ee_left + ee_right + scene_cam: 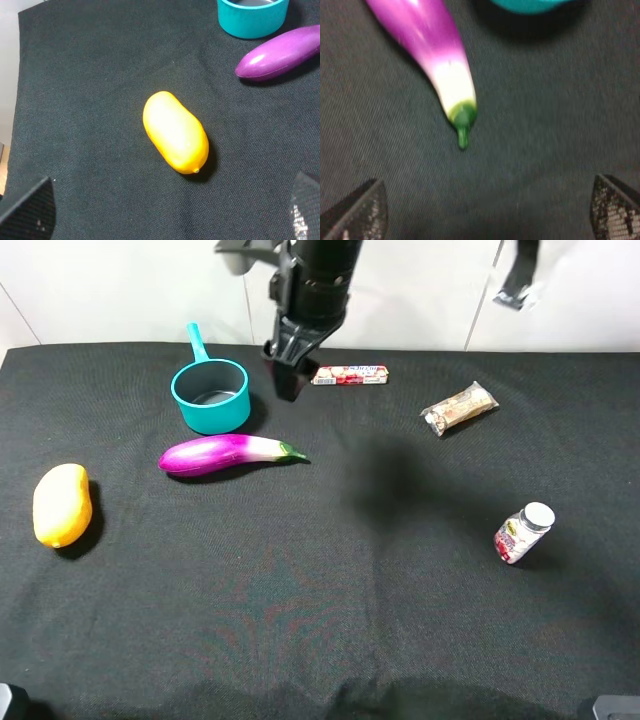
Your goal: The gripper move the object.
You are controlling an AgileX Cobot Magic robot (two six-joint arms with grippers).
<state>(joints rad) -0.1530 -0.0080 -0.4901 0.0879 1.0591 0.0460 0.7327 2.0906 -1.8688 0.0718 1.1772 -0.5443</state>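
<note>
- Reaching stage: the right claw [288,378] hangs spread and empty over the counter [400,620], near the eggplant [225,453].
- The eggplant lies flat, untouched, just beside the teal pot [211,395].
- Next, likely: lower astride the red-and-white snack bar, then clench.
- Facing the mango [175,132], the left claw [167,215] is spread too.

The right arm [318,280] is seen as a thick, round body in glossy black, and a pale grey part [235,252] is attached beside it at the top. The arm is ended by the right gripper [288,378], which is also black and is narrowed toward its tips. In the wrist views only the fingertips [359,214] are shown: they are dark, wedge-shaped and covered with a fine dotted grid. The fingertips of the left gripper [167,215] are made in the same way.
</note>
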